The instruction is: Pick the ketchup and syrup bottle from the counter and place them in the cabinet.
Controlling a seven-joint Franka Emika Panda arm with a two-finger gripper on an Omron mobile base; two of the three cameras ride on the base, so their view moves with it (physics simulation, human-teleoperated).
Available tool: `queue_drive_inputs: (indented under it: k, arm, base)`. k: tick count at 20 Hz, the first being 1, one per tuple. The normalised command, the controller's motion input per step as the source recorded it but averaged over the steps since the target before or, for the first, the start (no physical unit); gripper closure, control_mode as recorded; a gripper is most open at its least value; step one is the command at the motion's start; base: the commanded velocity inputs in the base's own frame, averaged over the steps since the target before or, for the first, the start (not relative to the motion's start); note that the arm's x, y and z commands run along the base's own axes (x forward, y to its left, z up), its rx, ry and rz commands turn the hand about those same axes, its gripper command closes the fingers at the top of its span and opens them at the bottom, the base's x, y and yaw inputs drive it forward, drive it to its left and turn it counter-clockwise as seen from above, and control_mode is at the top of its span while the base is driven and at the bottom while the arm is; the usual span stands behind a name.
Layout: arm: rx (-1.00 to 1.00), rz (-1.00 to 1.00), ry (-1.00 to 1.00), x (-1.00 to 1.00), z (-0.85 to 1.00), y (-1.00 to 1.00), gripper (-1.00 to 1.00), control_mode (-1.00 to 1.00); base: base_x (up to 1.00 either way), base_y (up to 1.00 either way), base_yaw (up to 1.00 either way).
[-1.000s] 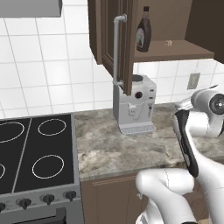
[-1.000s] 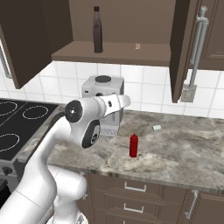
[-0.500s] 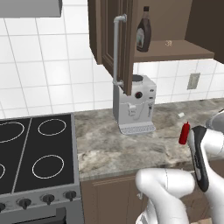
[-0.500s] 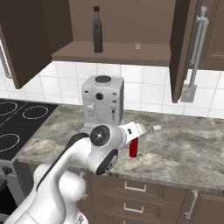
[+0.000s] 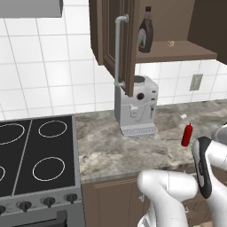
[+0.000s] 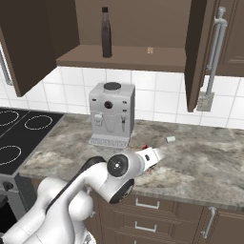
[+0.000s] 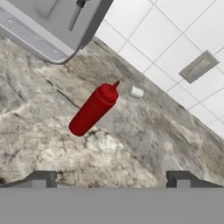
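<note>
A: Where's the ketchup (image 5: 187, 135)?

B: Upright on the surface (image 5: 115, 148), right of centre in the left base frame, well to the right of the coffee machine (image 5: 135, 105). In the hand frame it (image 7: 93, 109) sits just left of centre, slanted because the camera is rolled, nozzle toward the upper right.

A: And in the right base frame?

B: Mostly hidden behind the white hand, with a bit of red (image 6: 145, 147) showing near the middle of the frame.

A: The tool?

B: Spread wide, holding nothing. Its two dark tips (image 7: 110, 178) stand far apart at the bottom of the hand frame, with bare stone between them and the ketchup above them, apart from both.

A: The syrup?

B: The syrup (image 5: 145, 35) stands upright on the shelf inside the open cabinet (image 5: 113, 37), top centre of the left base frame. The right base frame shows it (image 6: 106, 32) at upper centre-left.

A: Anything else nearby?

B: A small pale object (image 7: 137, 92) lies just beyond the ketchup's nozzle, near the tiled wall. I cannot tell what it is.
</note>
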Motion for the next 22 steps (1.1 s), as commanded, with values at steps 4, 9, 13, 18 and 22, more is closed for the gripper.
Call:
queue_drive_inputs:
  k: [4, 9, 13, 18, 22]
  arm:
    - [0.2, 0.0, 0.0, 0.0, 0.08, -0.36, -1.0, -1.0]
    - [0.22, 0.01, 0.07, 0.03, 0.37, -0.3, -1.0, -1.0]
    - [0.25, 0.06, 0.08, 0.0, 0.11, -0.2, -1.0, -1.0]
    - [0.31, 0.12, 0.06, -0.03, -0.06, -0.21, -1.0, -1.0]
    - [0.34, 0.08, 0.0, -0.01, -0.07, -0.23, -1.0, -1.0]
  base:
    - [0.0, 0.0, 0.0]
    - [0.0, 0.0, 0.0]
    - [0.0, 0.0, 0.0]
    - [0.0, 0.0, 0.0]
    - [0.0, 0.0, 0.0]
